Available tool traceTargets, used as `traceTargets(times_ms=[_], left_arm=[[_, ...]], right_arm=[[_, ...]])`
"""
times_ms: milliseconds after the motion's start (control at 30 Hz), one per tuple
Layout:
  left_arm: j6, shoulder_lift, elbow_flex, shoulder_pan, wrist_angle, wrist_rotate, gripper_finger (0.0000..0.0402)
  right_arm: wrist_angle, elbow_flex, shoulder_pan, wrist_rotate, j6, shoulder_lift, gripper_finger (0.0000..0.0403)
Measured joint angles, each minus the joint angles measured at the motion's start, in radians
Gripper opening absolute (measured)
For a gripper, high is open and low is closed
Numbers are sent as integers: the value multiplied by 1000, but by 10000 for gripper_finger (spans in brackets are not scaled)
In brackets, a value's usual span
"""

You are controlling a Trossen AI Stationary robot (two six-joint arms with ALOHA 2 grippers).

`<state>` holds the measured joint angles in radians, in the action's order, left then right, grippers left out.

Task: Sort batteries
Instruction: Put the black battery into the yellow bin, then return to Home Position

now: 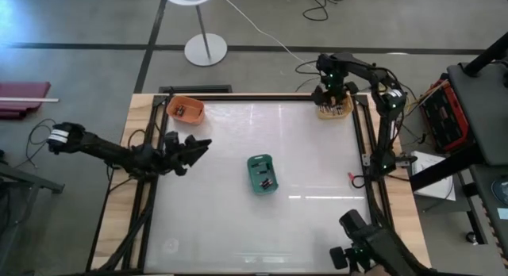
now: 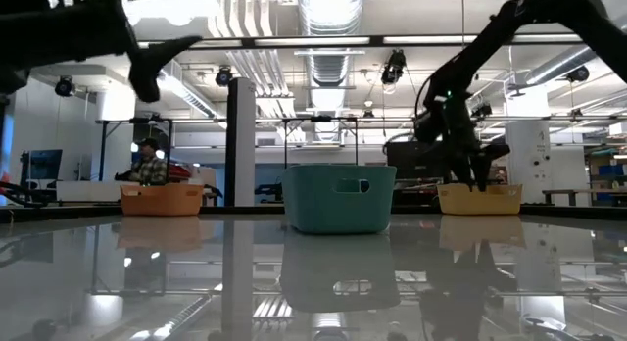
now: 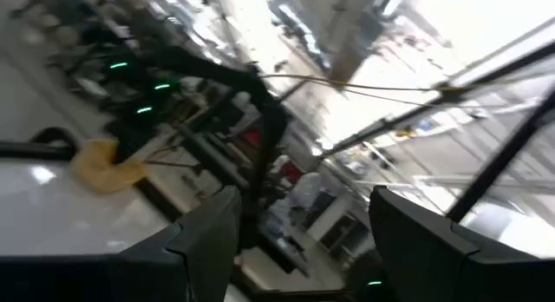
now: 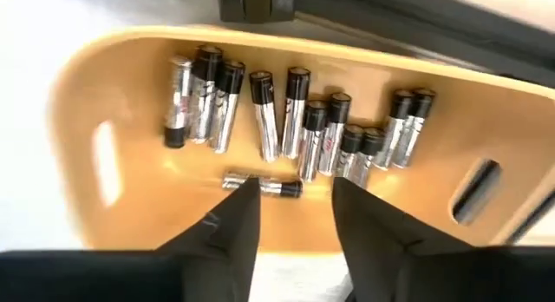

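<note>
The glossy white worktop (image 1: 238, 165) carries 3 bins. Nearest stands the teal bin (image 1: 261, 174), holding a few cells. Farther left, the left claw (image 1: 190, 149) hangs above the worktop, fingers apart and empty, short of the orange bin (image 1: 185, 109). Farthest, the right claw (image 4: 290, 193) hovers, fingers apart, over the yellow bin (image 4: 113, 102), where the batteries (image 4: 295, 124) lie side by side, long axes mostly parallel, 1 lying crosswise. Packed so tightly, closing could pinch 2 cells or nudge neighbours.
</note>
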<state>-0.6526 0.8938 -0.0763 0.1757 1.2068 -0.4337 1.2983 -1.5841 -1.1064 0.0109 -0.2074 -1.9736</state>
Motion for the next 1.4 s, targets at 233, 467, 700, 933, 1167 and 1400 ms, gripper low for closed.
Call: traceTargets(times_ms=[233, 467, 700, 933, 1167, 1400], left_arm=[[-18, -87, 64, 0, -57, -20, 233], [-101, -51, 26, 1, -157, 30, 233], [-167, -90, 48, -62, -143, 249, 233], [7, -147, 65, -175, -322, 303, 233], [241, -157, 65, -182, -357, 333, 233], [407, -231, 65, -182, -406, 500, 233]], right_arm=[[-80, 18, 107, 3, -39, 193, 176], [-317, 144, 394, 2, -87, 454, 173], [-524, 313, 826, 43, -173, 711, 152], [-529, 422, 1241, 68, -536, 822, 115], [-654, 506, 1457, 338, -349, 799, 61], [-1086, 720, 1464, 374, 44, 892, 12]])
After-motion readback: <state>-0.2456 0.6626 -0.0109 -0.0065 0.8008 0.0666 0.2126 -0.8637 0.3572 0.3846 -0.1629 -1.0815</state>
